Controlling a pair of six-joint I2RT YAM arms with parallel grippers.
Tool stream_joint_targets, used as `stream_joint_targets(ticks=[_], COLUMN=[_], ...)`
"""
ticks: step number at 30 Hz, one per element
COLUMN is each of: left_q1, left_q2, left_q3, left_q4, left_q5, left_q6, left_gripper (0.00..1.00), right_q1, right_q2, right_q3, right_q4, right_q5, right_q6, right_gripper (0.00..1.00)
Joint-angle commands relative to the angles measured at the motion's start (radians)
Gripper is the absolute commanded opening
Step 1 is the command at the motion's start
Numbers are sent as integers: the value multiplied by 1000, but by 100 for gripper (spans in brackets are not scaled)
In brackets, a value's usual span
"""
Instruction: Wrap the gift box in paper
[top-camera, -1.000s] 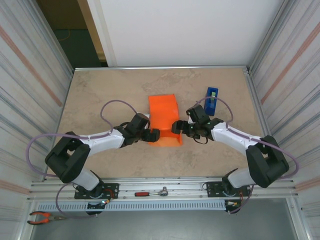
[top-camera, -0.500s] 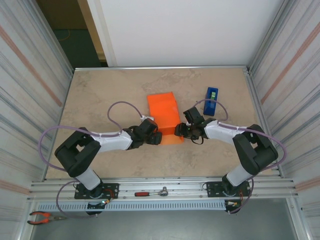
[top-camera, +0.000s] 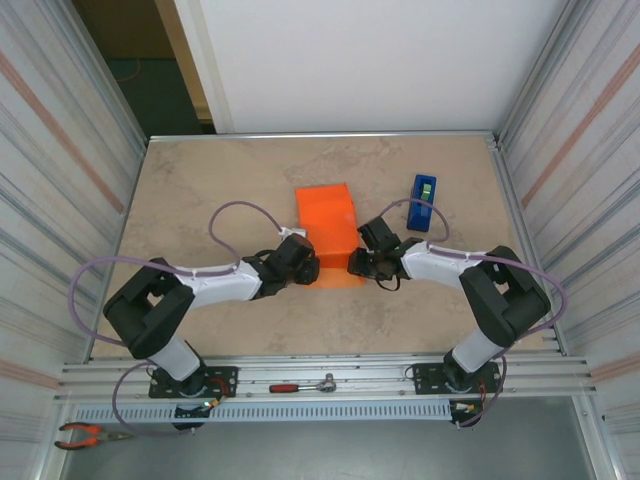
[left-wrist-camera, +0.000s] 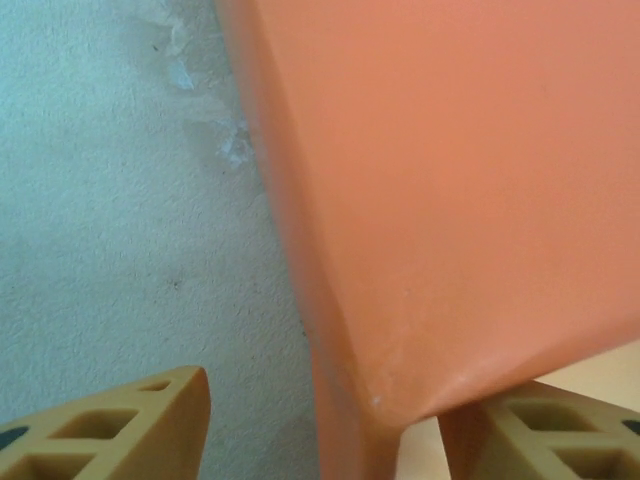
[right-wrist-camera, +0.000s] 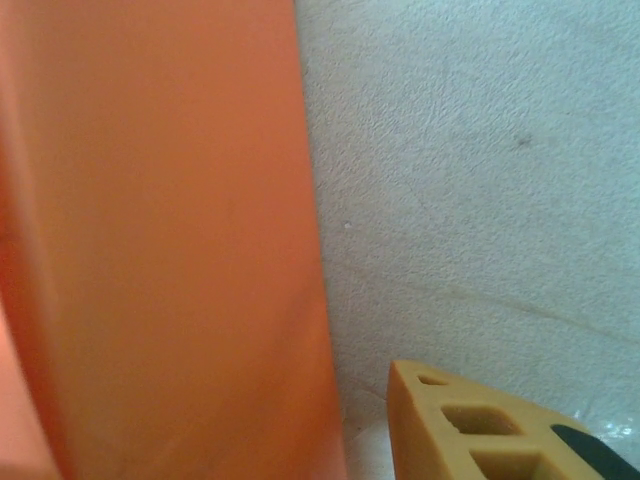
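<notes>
The orange paper (top-camera: 327, 232) is folded over into a box-shaped bundle at the table's middle, and the gift box is hidden under it. My left gripper (top-camera: 306, 269) is against the bundle's near left corner. In the left wrist view it (left-wrist-camera: 325, 405) stands open, and a folded corner of the paper (left-wrist-camera: 450, 200) hangs down between its tan fingers (left-wrist-camera: 120, 430). My right gripper (top-camera: 358, 263) is at the near right corner. Its wrist view has one tan finger (right-wrist-camera: 490, 430) on the bare table beside the paper's edge (right-wrist-camera: 180, 250); the paper covers the other, and the jaws look open.
A blue tape dispenser (top-camera: 422, 201) stands right of the bundle, just beyond the right arm. A red-handled tool (top-camera: 300, 386) lies on the front rail, and pliers (top-camera: 80, 434) lie at the front left. Corrugated walls close in both sides; bare tabletop (top-camera: 200, 190) lies far left.
Both grippers have partly closed at the bundle's near corners. The tape dispenser has not moved.
</notes>
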Motion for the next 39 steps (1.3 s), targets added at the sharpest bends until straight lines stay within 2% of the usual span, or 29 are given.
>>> stream_joint_targets(ticks=[1,6,11,14,16,17,18,20,24,29,31,32,36,39], left_q1=[-7,-34,-80,-102,-112,-117,-122,-129,-139,-156,-161,-161,-162,-163], left_q2=[26,51,81,98,108,112,118,119,98,58,45,40,36,34], left_q3=[4,22,55,76,90,98,105,105,90,58,45,39,33,26], left_q4=[20,7,-46,-87,-109,-122,-129,-132,-135,-139,-139,-140,-154,-158], left_q5=[-15,-65,-153,-201,-221,-228,-235,-236,-236,-233,-235,-236,-243,-242], left_q6=[-24,-56,-98,-126,-141,-145,-146,-145,-151,-164,-168,-170,-168,-168], left_gripper=[54,48,27,26,28,27,23,13,5,1,1,1,1,0], right_q1=[20,47,72,85,88,90,95,101,125,149,156,156,154,151], right_q2=[13,13,9,9,10,10,9,4,-23,-67,-88,-99,-160,-194], right_q3=[32,33,34,42,47,46,47,43,32,11,0,-7,-42,-57], right_q4=[-13,-32,-50,-75,-88,-93,-94,-97,-113,-126,-133,-136,-155,-164], right_q5=[42,78,122,153,167,169,171,177,189,192,189,184,158,143], right_q6=[38,87,136,153,167,170,171,173,183,197,200,200,192,181], right_gripper=[35,24,13,14,22,22,17,1,0,1,6,12,50,66])
